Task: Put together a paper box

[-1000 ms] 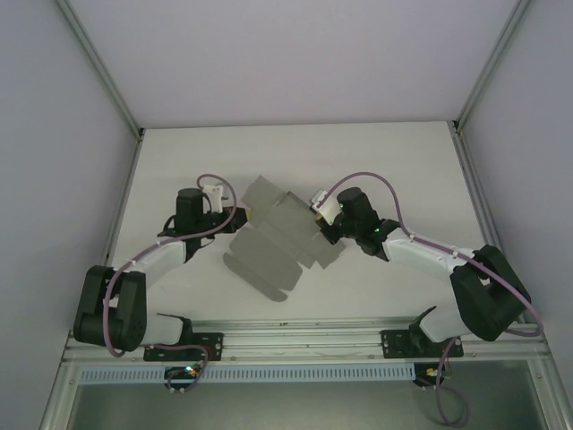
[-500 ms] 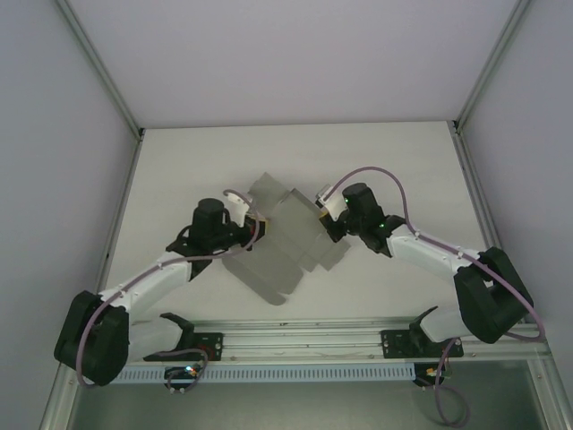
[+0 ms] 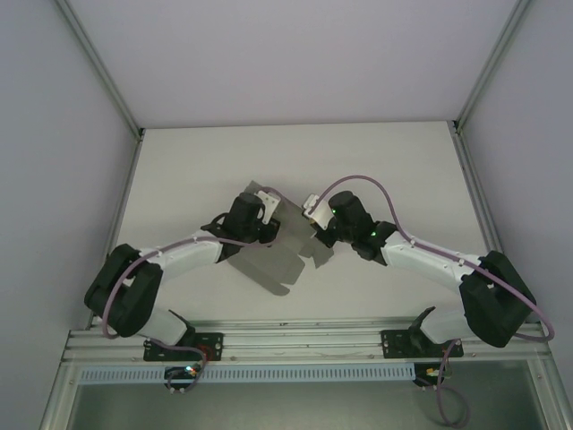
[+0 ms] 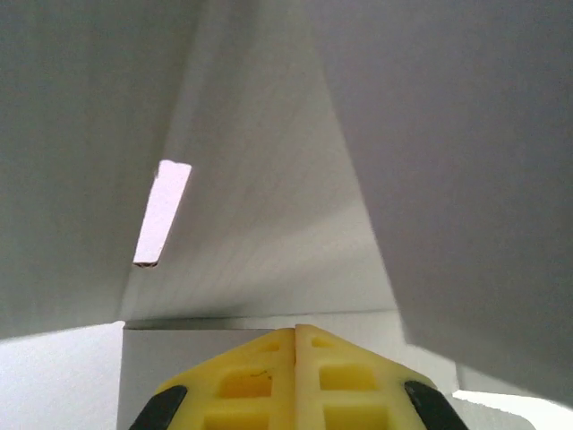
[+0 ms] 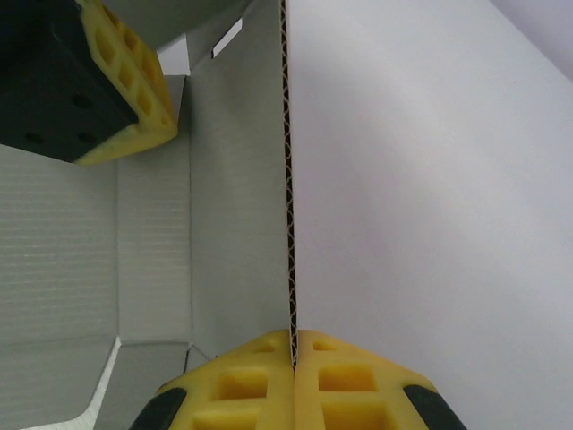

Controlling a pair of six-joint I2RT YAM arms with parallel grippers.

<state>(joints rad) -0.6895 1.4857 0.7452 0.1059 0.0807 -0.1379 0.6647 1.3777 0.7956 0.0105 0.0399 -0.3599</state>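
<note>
The paper box (image 3: 269, 264) is a grey die-cut cardboard sheet, partly folded, lying mid-table between both arms. My right gripper (image 3: 315, 231) is at its right side, shut on the edge of an upright flap (image 5: 289, 179) whose corrugated edge runs straight up from the fingertips (image 5: 293, 333). My left gripper (image 3: 273, 226) is over the sheet's upper middle, shut with nothing between its fingers (image 4: 295, 330). It noses into a corner of raised grey panels (image 4: 269, 224), one with a slot (image 4: 161, 212). The left gripper's yellow pad (image 5: 125, 90) shows at the top left of the right wrist view.
The white table (image 3: 376, 161) stretches behind and to both sides of the sheet. Grey enclosure walls and metal posts (image 3: 98, 67) border it. An aluminium rail (image 3: 295, 336) with both arm bases runs along the near edge.
My left arm swung right from the sheet's left edge onto its middle. The right gripper shifted slightly left with its flap, and the sheet's right part now stands more folded up.
</note>
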